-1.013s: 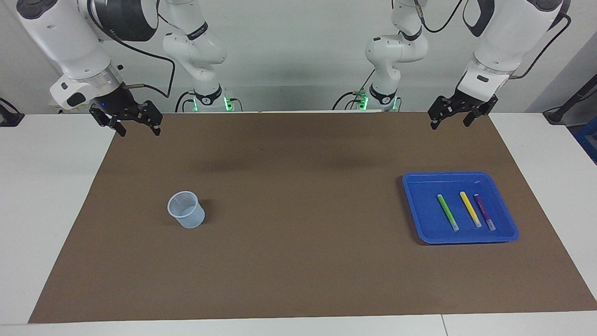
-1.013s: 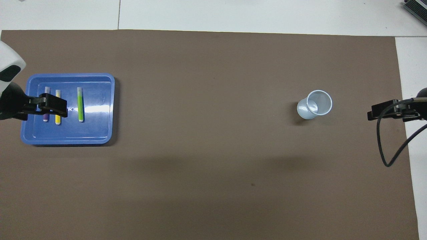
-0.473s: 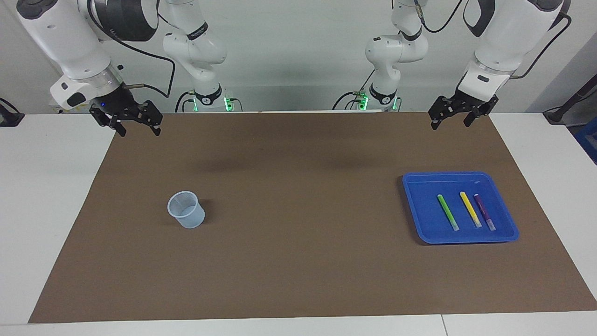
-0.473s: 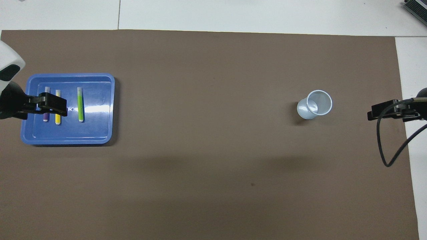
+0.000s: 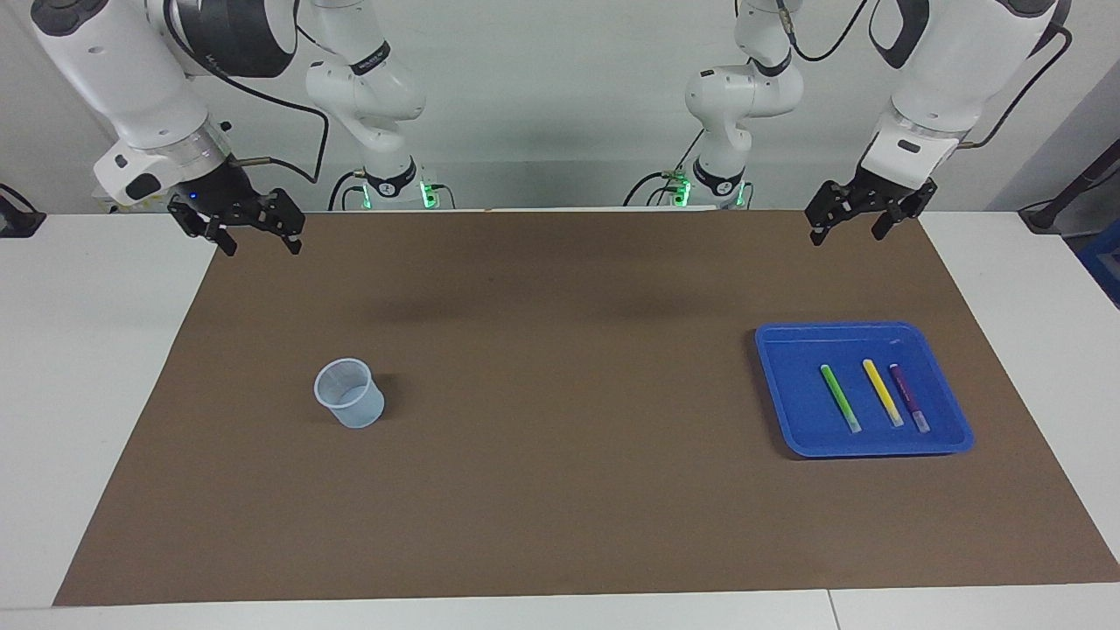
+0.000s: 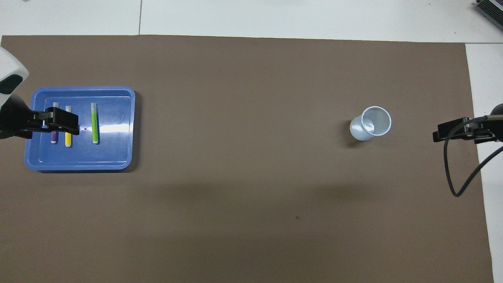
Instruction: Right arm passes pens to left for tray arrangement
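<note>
All three pens (image 5: 875, 398) lie side by side in the tray (image 5: 779, 385) at the left arm's end; left gripper (image 5: 861, 214) and right gripper (image 5: 248, 231) hang raised, jaws apart, empty; task appears complete, no further move needed.

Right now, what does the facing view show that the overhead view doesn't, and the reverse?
Facing only: both arms' bases and bodies, and the raised left tool well short of the shallow bright blue plastic tray, not touching it. Overhead only: that tool overlapping the purple marker pen and yellow marker pen. Both: green marker pen, translucent pale-blue plastic cup, open right tool.
</note>
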